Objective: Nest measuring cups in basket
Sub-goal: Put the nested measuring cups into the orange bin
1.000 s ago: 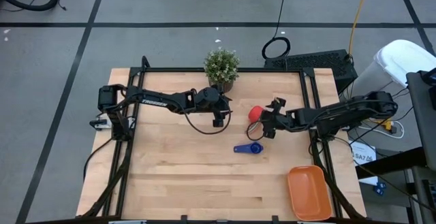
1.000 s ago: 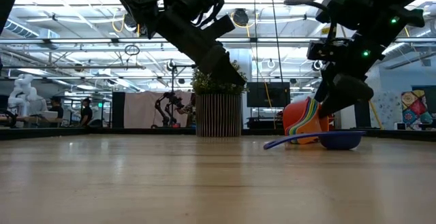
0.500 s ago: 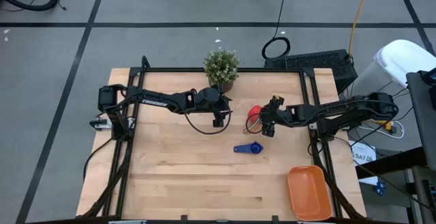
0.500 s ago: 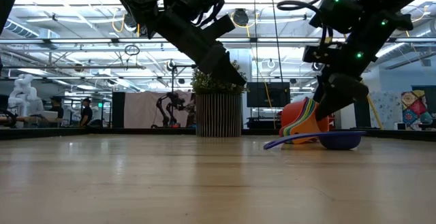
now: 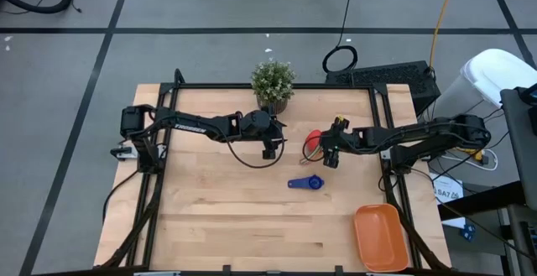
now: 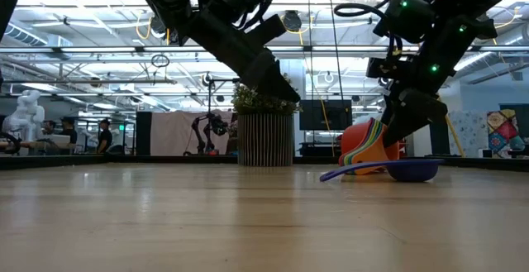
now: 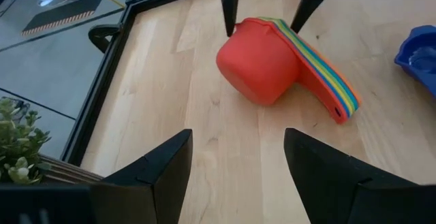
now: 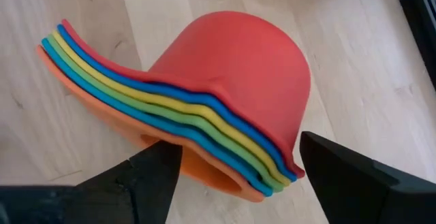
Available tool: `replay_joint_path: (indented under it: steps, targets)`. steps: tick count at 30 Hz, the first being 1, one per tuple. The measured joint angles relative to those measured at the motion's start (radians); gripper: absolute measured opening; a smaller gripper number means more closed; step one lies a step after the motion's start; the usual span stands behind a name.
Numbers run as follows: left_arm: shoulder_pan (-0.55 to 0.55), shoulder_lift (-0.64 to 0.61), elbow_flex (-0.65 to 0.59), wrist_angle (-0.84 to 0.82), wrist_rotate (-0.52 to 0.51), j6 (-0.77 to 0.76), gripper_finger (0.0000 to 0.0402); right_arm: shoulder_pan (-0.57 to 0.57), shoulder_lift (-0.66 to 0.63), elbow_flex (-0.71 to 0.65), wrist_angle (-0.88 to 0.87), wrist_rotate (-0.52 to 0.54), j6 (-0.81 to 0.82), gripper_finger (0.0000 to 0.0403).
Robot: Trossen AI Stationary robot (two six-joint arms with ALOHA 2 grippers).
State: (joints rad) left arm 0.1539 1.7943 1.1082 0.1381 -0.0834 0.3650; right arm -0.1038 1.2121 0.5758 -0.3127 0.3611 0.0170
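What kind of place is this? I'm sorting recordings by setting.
Probably a robotics lab or workshop: the low view shows a hall with ceiling lights, another robot arm in the background, and people standing.

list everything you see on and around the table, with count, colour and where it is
nested cup stack: one stack lying on its side, red outermost, then blue, yellow, green, light blue and orange rims, table centre-right
loose measuring cup: one, dark blue, lying alone on the table nearer the front than the stack
basket: one, orange, front right corner of the table, nothing in it
potted plant: one, green, back edge of the table
table: one, light wood with a black frame
people: a few, far off in the room behind, low view
left gripper: black, open, hangs over the table's middle, holding nothing
right gripper: black, fingers apart on either side of the stack
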Motion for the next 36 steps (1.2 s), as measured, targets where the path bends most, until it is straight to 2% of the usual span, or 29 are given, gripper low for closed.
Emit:
replay_joint_path:
  steps: [18, 30, 32, 35, 36]
  targets:
    - [0.000, 0.000, 0.000, 0.031, 0.000, -0.008, 0.0234, -0.015, 0.000, 0.000, 0.003, 0.001, 0.007, 0.0265]
    - [-0.007, 0.000, 0.000, 0.031, -0.001, -0.010, 0.0234, -0.015, 0.000, 0.000, 0.002, 0.003, 0.007, 0.0166]
    - [-0.012, 0.000, 0.000, 0.032, -0.001, -0.008, 0.0234, -0.015, 0.000, 0.000, 0.002, 0.003, 0.006, 0.0129]
    - [-0.015, 0.000, 0.000, 0.032, -0.004, -0.008, 0.0234, -0.015, 0.000, 0.000, 0.001, 0.005, 0.007, 0.0044]
    - [-0.015, 0.000, 0.000, 0.032, -0.004, -0.008, 0.0234, -0.016, -0.001, 0.001, 0.005, 0.009, 0.004, 0.0027]
